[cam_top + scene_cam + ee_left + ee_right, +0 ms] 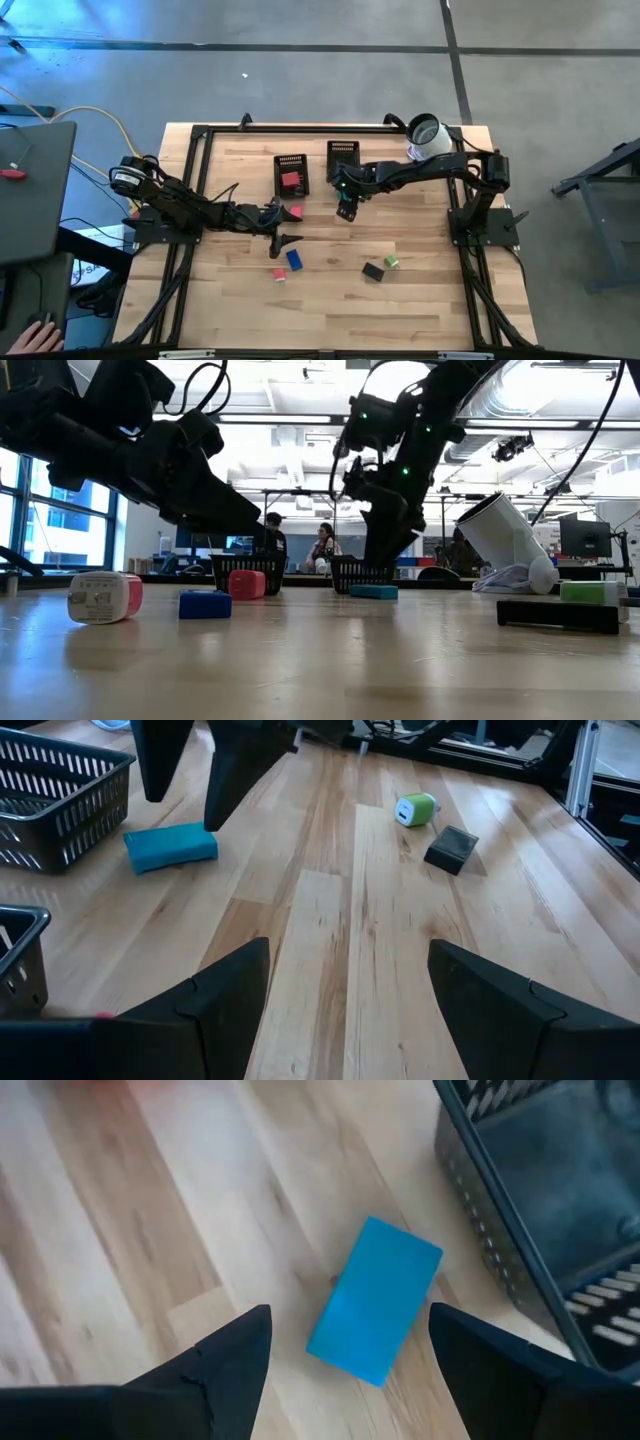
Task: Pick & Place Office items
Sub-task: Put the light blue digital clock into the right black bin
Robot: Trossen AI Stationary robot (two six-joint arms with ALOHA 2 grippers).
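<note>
The office items lie scattered on the wooden table. A teal block (375, 1300) lies flat beside a mesh tray (560, 1210). My right gripper (350, 1320) hangs open over it, pointing steeply down, one finger on either side, touching nothing; in the high view it is at mid table (346, 210). My left gripper (350, 955) is open and nearly level at the table's left middle (280, 228), with nothing between its fingers. Nearer the front edge lie a blue block (294, 259), a small pink block (280, 274), a black block (373, 271) and a green block (391, 262). A red item (290, 181) sits in the left tray.
Two black mesh trays (291, 160) (343, 150) stand side by side at the far middle. A white cylinder (425, 135) lies tilted at the far right corner. Another pink-red block (295, 212) lies close to my left gripper. Bare wood stretches along the near edge.
</note>
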